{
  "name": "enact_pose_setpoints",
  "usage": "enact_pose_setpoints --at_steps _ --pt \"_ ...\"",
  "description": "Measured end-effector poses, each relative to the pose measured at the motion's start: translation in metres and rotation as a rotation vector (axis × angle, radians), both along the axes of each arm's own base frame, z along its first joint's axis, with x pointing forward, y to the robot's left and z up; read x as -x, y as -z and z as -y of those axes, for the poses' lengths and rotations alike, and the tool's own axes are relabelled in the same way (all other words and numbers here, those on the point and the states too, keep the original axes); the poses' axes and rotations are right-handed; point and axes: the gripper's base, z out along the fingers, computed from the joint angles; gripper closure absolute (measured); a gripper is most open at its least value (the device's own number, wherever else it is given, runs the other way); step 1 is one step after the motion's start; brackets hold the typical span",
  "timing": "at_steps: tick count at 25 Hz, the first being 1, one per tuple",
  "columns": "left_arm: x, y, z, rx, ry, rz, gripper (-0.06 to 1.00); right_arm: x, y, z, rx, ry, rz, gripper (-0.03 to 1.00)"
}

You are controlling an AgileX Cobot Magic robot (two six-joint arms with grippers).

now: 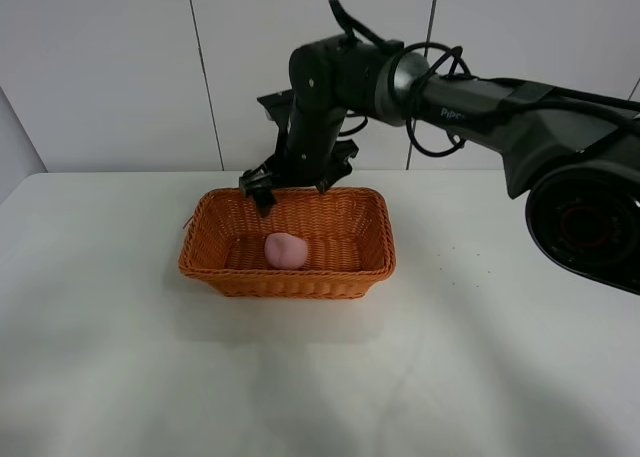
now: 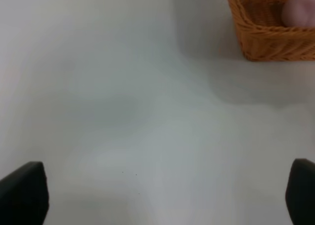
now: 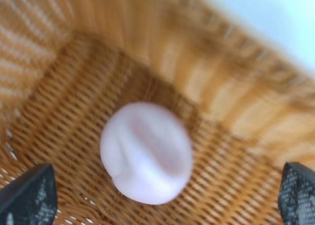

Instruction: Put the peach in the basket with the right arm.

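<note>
The pale pink peach lies on the floor of the orange-brown wicker basket, left of its middle. My right gripper hangs above the basket's back rim, open and holding nothing. In the right wrist view the peach rests on the woven bottom of the basket, between and beyond my two spread fingertips, touching neither. My left gripper is open over the bare table, well away from the basket; a bit of the peach shows over the rim there.
The white table spreads around the basket on all sides. A white panelled wall stands behind it. The right arm's black links and cables stretch in from the right at the back.
</note>
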Motion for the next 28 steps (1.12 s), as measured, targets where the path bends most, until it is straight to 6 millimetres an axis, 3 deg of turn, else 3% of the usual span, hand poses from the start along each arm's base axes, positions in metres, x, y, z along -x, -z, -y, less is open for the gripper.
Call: enact_pose_setpoints --at_steps 3,6,15,21,28 --pt "0.0 0.0 0.0 0.0 0.0 0.0 -0.04 -0.002 -0.035 0.007 -0.001 0.013 0.029 0.27" --pt "0.0 0.0 0.0 0.0 0.0 0.0 -0.04 -0.007 -0.053 0.015 -0.018 0.033 0.062 0.27" --pt "0.0 0.0 0.0 0.0 0.0 0.0 -0.04 -0.031 -0.048 0.05 -0.009 0.122 0.051 0.27" --pt "0.0 0.0 0.0 0.0 0.0 0.0 -0.04 -0.075 -0.025 0.126 0.016 0.294 0.012 0.27" --pt "0.0 0.0 0.0 0.0 0.0 0.0 -0.04 -0.103 -0.023 0.231 -0.011 0.513 -0.008 0.27"
